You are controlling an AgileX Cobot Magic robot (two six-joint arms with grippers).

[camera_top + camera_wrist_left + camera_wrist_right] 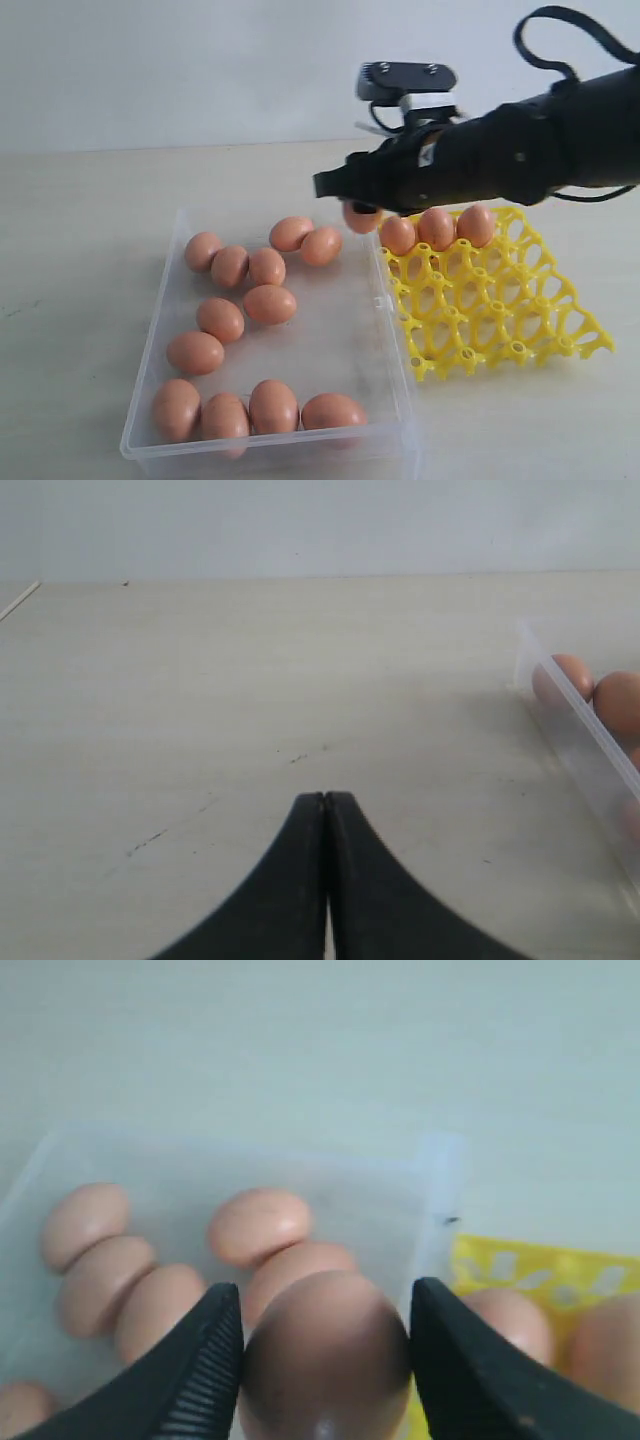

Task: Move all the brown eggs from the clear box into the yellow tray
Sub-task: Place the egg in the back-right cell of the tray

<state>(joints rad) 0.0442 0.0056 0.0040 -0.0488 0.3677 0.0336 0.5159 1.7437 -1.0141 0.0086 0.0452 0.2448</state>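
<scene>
There are sixteen brown eggs (270,304) in all: twelve lie in the clear box (335,345), three sit in cups along the far edge of the yellow tray (500,300), and a single brown egg (325,1390) is pinched between the two fingers of the right gripper (325,1355). There is one box and one tray. The box's twelve count as five at its far end, three in the middle and four along its near wall.

Black arm (530,150), ribbed black fingers (200,1380)
</scene>
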